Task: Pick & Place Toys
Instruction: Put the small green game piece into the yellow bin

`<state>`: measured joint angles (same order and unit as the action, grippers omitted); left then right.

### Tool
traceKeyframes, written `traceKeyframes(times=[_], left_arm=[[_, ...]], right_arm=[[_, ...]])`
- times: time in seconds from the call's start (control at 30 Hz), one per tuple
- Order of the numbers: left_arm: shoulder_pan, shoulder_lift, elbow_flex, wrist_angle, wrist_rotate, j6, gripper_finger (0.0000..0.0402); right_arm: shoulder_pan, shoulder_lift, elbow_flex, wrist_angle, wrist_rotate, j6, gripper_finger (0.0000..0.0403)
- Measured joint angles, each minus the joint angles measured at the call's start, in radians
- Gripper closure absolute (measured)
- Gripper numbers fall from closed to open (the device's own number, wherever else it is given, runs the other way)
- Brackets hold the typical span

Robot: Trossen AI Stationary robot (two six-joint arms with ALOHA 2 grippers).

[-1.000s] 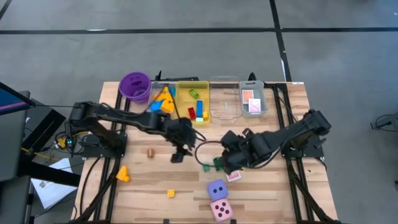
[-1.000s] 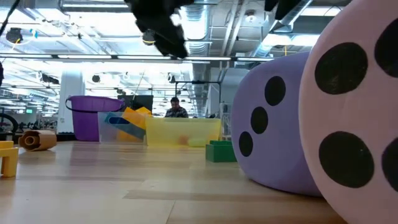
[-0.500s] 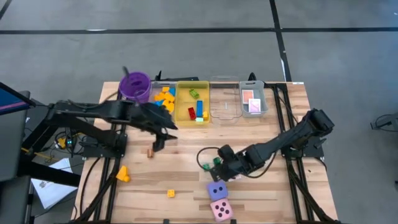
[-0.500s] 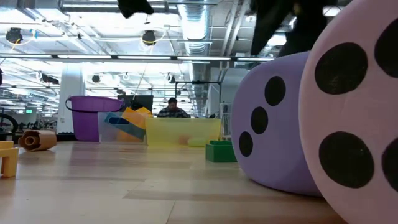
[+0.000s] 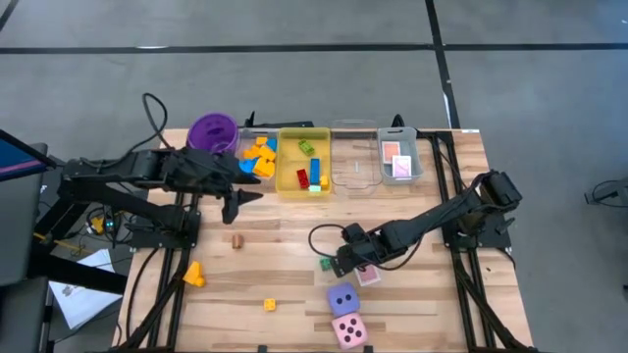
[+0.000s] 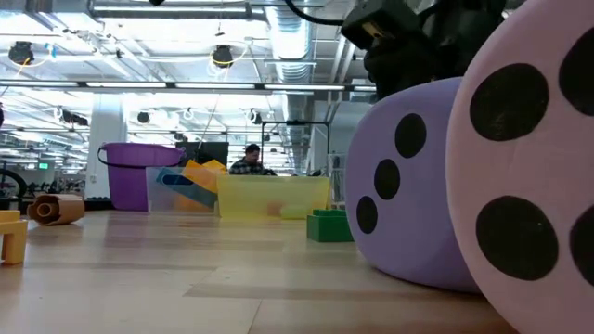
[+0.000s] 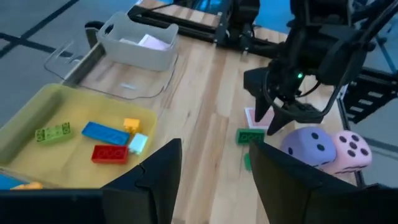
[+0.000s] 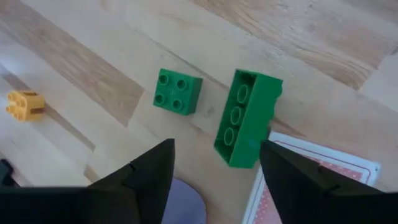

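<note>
My right gripper [image 5: 341, 263] hangs open and empty just above two green bricks at mid table. In the right wrist view [image 8: 214, 186] its fingers point down toward a small square brick [image 8: 178, 91] and a long brick [image 8: 245, 118] lying on its side. A pink-backed card [image 8: 311, 186] lies flat beside the long brick. The purple die [image 5: 341, 299] and the pink die [image 5: 348, 330] rest on the table near the front edge. My left gripper [image 5: 238, 201] is open and empty [image 7: 214, 180] at the left, near the purple cup [image 5: 213, 135].
Along the far edge stand a clear tray [image 5: 257, 157] of orange and blue bricks, a yellow tray [image 5: 303, 162] of bricks, a clear tray [image 5: 355, 167] and a card tray [image 5: 399, 162]. An orange brick [image 5: 193, 275], a small yellow brick [image 5: 269, 305] and a brown roll [image 5: 236, 240] lie loose.
My left gripper has drawn back from mid table toward the left and far edges, ending near the purple cup. My right gripper has gone toward the table's left edge and down, and now hangs over the green bricks. The toys have not moved.
</note>
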<state>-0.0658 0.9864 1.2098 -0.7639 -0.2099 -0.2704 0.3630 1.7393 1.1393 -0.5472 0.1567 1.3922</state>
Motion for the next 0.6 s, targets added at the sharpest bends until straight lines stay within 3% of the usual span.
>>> traceKeyframes(times=[0.17,0.43,0.6], left_arm=[[0.000,0.007,0.000,-0.003,0.000,-0.055,0.0220],[0.000,0.054,0.000,0.004,-0.002,-0.075,0.0220],[0.000,0.070,0.000,-0.005,-0.001,-0.086,0.0220]], right_arm=[[-0.017,0.000,0.000,-0.022,-0.006,-0.031,0.0154],[-0.072,0.000,-0.003,-0.024,-0.008,-0.117,0.0152],[-0.110,0.000,-0.091,0.082,-0.087,-0.119,0.0152]])
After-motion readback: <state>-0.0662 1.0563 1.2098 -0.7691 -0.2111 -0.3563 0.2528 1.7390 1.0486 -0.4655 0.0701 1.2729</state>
